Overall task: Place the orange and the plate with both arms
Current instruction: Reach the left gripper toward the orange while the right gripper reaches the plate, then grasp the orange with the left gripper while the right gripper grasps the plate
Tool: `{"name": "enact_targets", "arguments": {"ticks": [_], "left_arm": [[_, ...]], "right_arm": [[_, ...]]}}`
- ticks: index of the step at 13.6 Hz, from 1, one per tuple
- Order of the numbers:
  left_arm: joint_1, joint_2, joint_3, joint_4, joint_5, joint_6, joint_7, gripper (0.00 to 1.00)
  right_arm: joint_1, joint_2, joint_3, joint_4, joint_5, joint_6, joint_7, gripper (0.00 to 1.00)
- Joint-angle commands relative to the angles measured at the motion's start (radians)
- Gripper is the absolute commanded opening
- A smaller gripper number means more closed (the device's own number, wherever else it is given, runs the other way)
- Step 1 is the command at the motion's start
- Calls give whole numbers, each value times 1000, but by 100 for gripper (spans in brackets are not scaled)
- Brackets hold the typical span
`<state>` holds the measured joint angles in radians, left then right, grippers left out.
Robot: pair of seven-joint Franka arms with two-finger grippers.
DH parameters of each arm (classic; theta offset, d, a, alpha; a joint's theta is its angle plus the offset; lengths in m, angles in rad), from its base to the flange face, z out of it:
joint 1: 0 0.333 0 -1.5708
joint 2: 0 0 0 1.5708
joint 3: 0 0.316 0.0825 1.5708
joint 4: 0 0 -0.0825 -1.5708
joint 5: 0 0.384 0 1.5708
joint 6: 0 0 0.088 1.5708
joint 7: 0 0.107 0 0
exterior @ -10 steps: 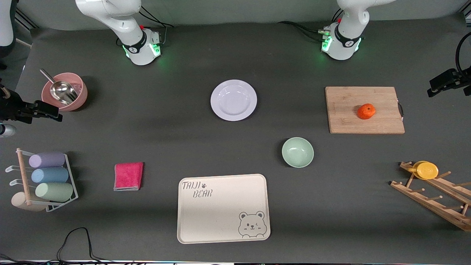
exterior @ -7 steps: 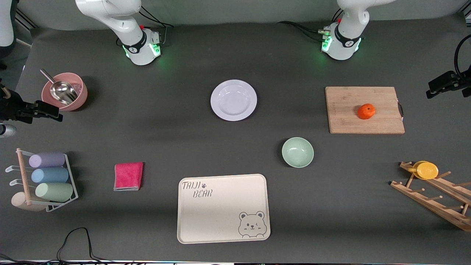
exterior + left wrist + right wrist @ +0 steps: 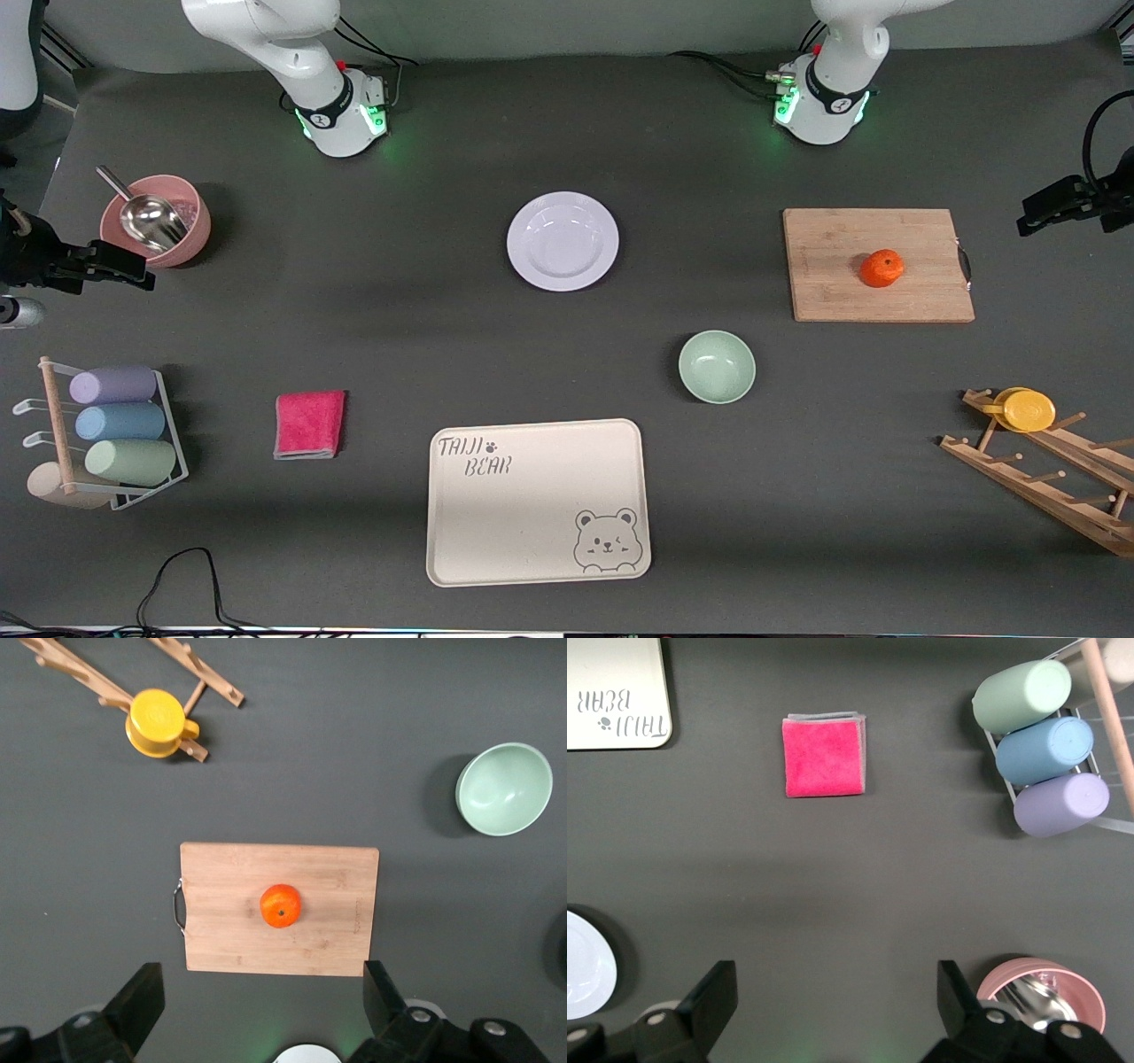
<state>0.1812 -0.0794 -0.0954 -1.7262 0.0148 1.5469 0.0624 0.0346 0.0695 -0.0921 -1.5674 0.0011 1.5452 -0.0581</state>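
The orange (image 3: 882,268) sits on a wooden cutting board (image 3: 833,292) toward the left arm's end of the table; it also shows in the left wrist view (image 3: 280,905). The white plate (image 3: 563,241) lies bare at mid-table, nearer to the bases, and its rim shows in the right wrist view (image 3: 585,966). My left gripper (image 3: 1054,206) is high up beside the board, open and empty (image 3: 263,997). My right gripper (image 3: 97,266) is high up at the right arm's end, by the pink bowl, open and empty (image 3: 835,997).
A pale green bowl (image 3: 717,366) and a cream bear tray (image 3: 538,567) lie nearer the camera than the plate. There is also a pink cloth (image 3: 309,424), a pink bowl with a scoop (image 3: 190,232), a cup rack (image 3: 115,425), and a wooden rack with a yellow cup (image 3: 1028,410).
Both grippers have shifted slightly inward over the table's ends. The orange, the plate and the other things have not moved.
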Motion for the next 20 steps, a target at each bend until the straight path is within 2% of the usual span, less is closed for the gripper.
{"name": "enact_targets", "arguments": {"ticks": [1,5,11,12,14,15,20], "left_arm": [[3,-175,2,-279,8,131,14,100],[4,-305,5,-565,8,312,16,100],[11,-335,14,-821,8,554,16,100],[18,-333,20,-857,8,596,16,100],[47,-323,37,-956,8,741,66,100],[63,-304,40,-976,8,780,83,100],[87,-185,40,-1044,2,990,83,100]], "right_arm": [[60,-91,3,-95,-3,6,118,100],[148,-213,3,-238,11,44,254,100],[318,-448,6,-546,39,202,501,100],[330,-453,8,-560,40,208,504,100],[335,-458,76,-580,42,210,530,100],[337,-456,80,-586,52,211,531,100],[331,-456,80,-655,262,228,376,100]]}}
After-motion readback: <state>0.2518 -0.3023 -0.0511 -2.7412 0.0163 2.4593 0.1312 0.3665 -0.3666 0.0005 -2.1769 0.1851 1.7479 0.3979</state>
